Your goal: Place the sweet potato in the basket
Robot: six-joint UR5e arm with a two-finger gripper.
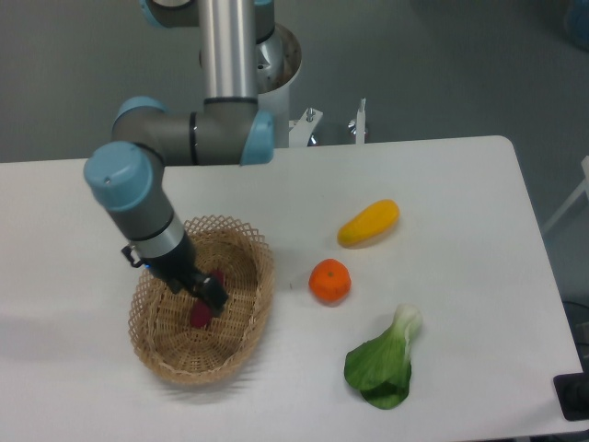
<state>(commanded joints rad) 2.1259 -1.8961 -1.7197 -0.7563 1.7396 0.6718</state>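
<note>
The tan wicker basket (241, 345) sits at the front left of the white table. The magenta-purple sweet potato (202, 313) is inside the basket, partly hidden by my gripper. My gripper (210, 296) reaches down into the basket, its dark fingers on either side of the sweet potato. The fingers no longer clamp it but stand wide apart.
A yellow oblong fruit (368, 224) lies right of the basket toward the back. A round orange (329, 281) sits near the middle. A green leafy bok choy (384, 361) lies at the front right. The arm's base (276, 64) stands behind the table.
</note>
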